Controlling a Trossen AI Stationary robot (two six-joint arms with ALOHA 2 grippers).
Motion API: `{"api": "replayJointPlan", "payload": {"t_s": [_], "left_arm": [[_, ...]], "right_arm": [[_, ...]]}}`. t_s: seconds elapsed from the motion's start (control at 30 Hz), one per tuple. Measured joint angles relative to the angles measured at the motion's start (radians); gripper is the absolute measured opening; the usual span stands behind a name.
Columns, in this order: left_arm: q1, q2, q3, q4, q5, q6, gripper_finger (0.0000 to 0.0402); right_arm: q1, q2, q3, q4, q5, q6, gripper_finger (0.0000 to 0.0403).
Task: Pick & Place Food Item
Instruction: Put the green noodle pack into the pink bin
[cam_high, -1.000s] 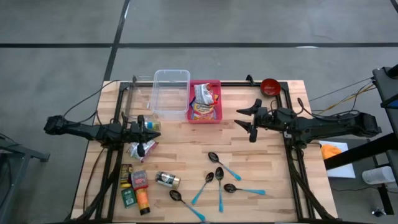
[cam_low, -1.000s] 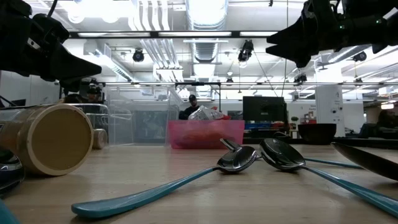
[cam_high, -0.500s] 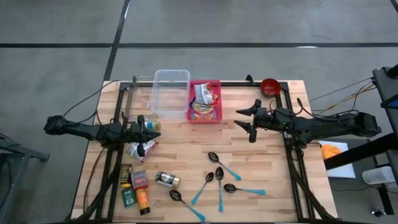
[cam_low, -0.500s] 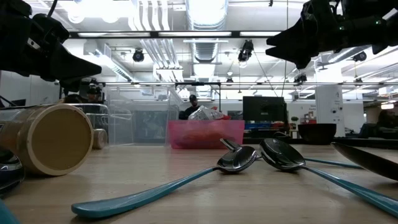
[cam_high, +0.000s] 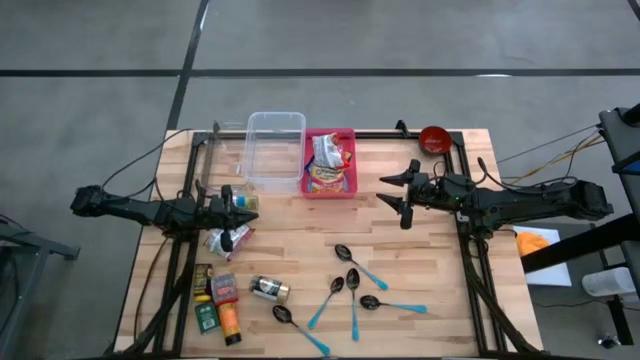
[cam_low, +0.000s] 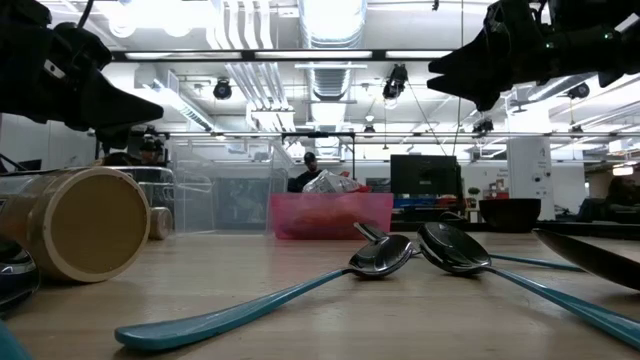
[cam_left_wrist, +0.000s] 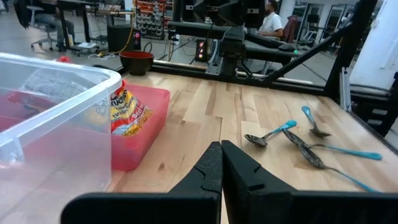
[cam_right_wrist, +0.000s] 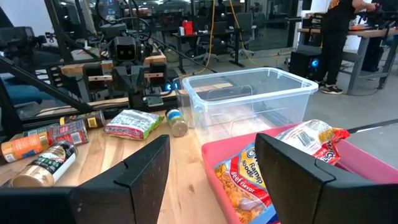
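A pink bin (cam_high: 329, 165) at the table's far middle holds snack bags (cam_right_wrist: 244, 177), with a clear plastic bin (cam_high: 274, 148) to its left. More food lies at the left front: a green packet (cam_right_wrist: 132, 122), a can (cam_high: 268, 289) on its side and small bottles (cam_high: 216, 300). My left gripper (cam_high: 243, 205) hovers shut over the table's left side, near the packet (cam_high: 228, 238), touching nothing. My right gripper (cam_high: 387, 190) hangs open above the table's right side, pointing at the pink bin, nothing between its fingers (cam_right_wrist: 140, 177).
Several teal-handled spoons (cam_high: 352, 290) lie at the front middle. A red bowl (cam_high: 433, 138) stands at the far right corner. Bare wood stretches between the two grippers. People and desks show in the room beyond the table.
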Motion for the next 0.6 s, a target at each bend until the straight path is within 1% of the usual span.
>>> {"api": "replayJointPlan", "payload": {"t_s": [0.13,0.23,0.3,0.43,0.5,0.6], "left_arm": [[0.0,-0.001,0.0,0.004,0.0,-0.151,0.0],[0.0,-0.001,0.002,0.02,-0.002,-0.135,0.0],[0.0,0.007,0.025,-0.016,-0.005,-0.132,0.0],[0.0,0.051,0.158,-0.142,-0.025,-0.175,0.0],[0.0,0.109,0.225,-0.25,-0.056,-0.21,0.0],[0.0,0.224,0.329,-0.325,-0.086,-0.254,0.0]], "right_arm": [[0.0,0.0,0.0,0.0,0.0,0.0,0.0235],[0.0,0.0,0.0,0.0,0.0,0.0,0.0235],[0.0,0.0,0.0,0.0,0.0,-0.004,0.0235],[0.0,0.0,0.0,0.0,0.0,0.0,0.0235],[0.0,0.0,0.0,0.0,0.0,-0.001,0.0235],[0.0,0.0,0.0,0.0,0.0,0.0,0.0235]]}}
